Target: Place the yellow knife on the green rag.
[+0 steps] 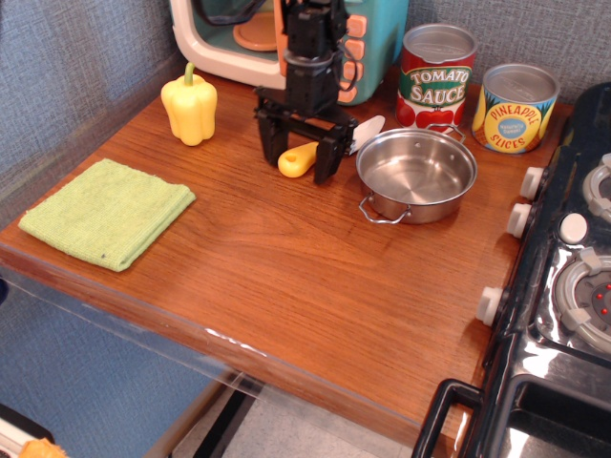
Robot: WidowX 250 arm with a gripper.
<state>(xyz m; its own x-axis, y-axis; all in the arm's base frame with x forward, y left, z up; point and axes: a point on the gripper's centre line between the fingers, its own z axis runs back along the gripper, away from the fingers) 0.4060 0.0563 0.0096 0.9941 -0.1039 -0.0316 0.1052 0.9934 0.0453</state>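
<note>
Wooden counter [286, 277] is seen filling most of the frame. Black toy stove [563, 286] is set along its 3 o'clock edge, with white knobs facing the counter. Toy microwave [229, 38] with orange buttons is placed at 12 o'clock against the wall, partly hidden by the black robot arm [313, 48]. Green rag [107, 212] is laid flat at 9 o'clock near the front-left counter edge, well apart from everything else. Steel pot [416, 174] is stood at about 2 o'clock from counter centre, empty, two wire handles seen. Tomato sauce can [436, 74] and pineapple slices can [516, 107] are stood upright behind the pot, at 12 to 1 o'clock of it, side by side. Yellow bell pepper [189, 107] is stood upright at 11 o'clock, well apart from the rag. Gripper [304, 157] is lowered just left of the pot, fingers [270, 143] spread wide and straddling the handle of the yellow knife [298, 159]; whether the pads are touching it cannot be told. Knife is lying flat on the counter, handle toward 8 o'clock, white blade toward 2 o'clock and poking out beside the pot rim, far from the rag.
</note>
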